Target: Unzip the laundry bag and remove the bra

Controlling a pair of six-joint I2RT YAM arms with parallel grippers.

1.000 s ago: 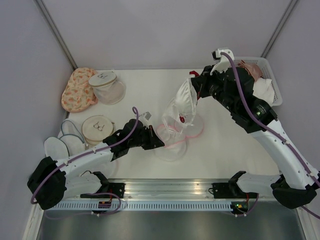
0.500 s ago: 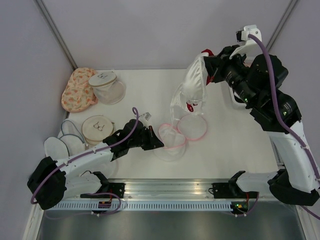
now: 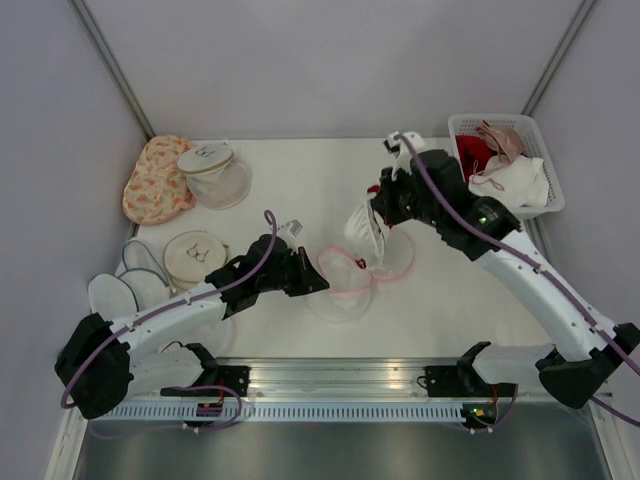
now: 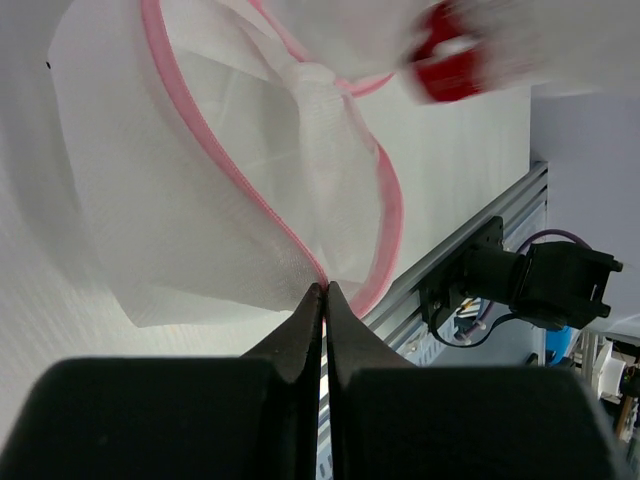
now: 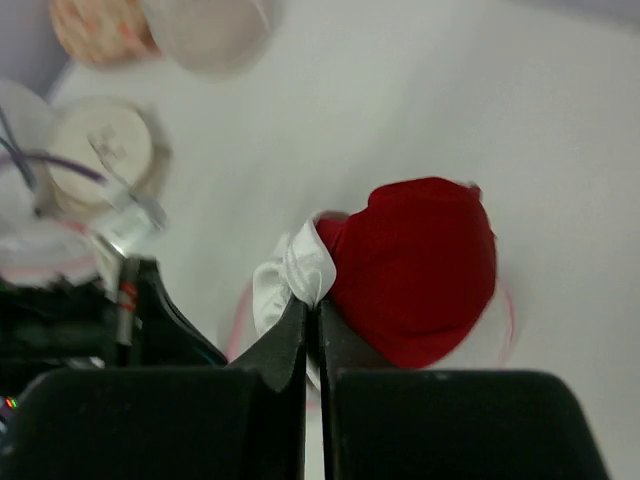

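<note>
Top external view: the left arm [image 3: 180, 315] lies low and nearly flat over the table [image 3: 300, 190], reaching from its base towards the centre. The left gripper [image 3: 318, 285] is clenched on the near-left edge of the laundry bag [image 3: 342, 297], which lies open on the table just ahead of those jaws, its pink rim showing. The right arm [image 3: 520, 270] rises from its base and stretches towards the centre, wrist bent downward. The right gripper [image 3: 378, 208] is pinched on the bra [image 3: 360, 228], a white garment with red parts that hangs below the jaws. Its lower end is at the bag's far side; whether it touches there cannot be told. Behind the right wrist a white basket [image 3: 548, 200] holds other garments. Far to the left gripper's left lie a floral pouch [image 3: 155, 185], a mesh dome [image 3: 215, 175] and a round case [image 3: 195, 255].

Left wrist view: the two black jaws meet tip to tip on the bag's pink rim. Translucent white mesh spreads ahead of and left of the tips. A blurred red-and-white part of the bra sits far ahead, to the right. The table's rail [image 4: 455, 240] runs to the right.

Right wrist view: the jaws are shut on a fold of the bra's white fabric, and a red cup [image 5: 420, 265] bulges just right of the tips. The left arm's dark wrist lies to the left.
</note>
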